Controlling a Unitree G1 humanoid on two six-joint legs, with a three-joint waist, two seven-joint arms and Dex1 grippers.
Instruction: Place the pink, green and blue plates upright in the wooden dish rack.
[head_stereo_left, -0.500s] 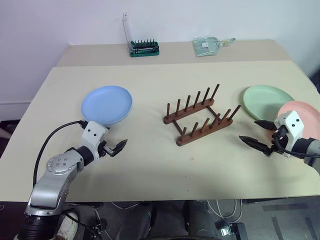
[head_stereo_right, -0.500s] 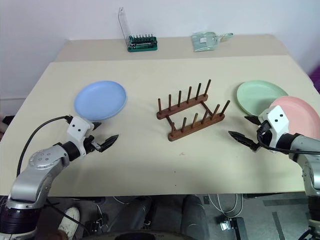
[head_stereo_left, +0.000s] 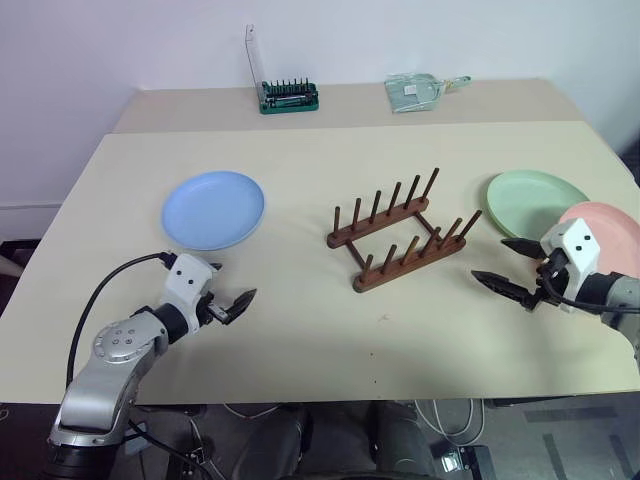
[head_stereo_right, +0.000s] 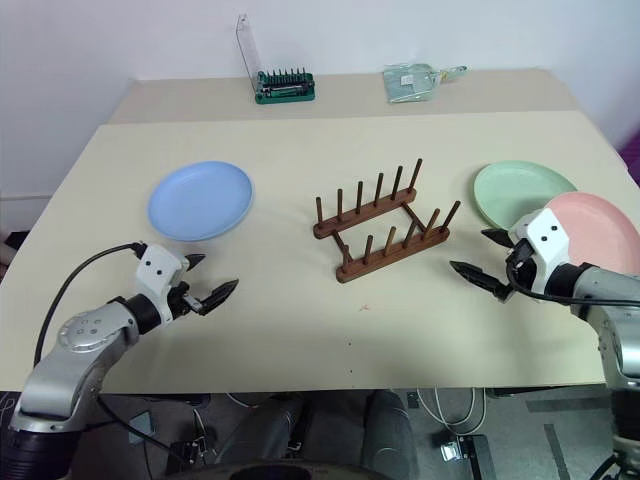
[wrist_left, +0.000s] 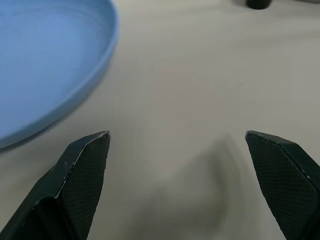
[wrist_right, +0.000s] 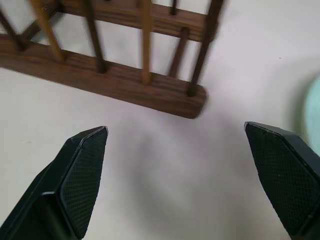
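Two released hands, left hand near blue plate, right hand beside rack.

Three plates, one rack, two claws.

- The right arm covers part of the pink plate, whose far side the picture edge cuts.
- The pink plate overlaps the green plate.
- The clear packet's contents are too small to tell.
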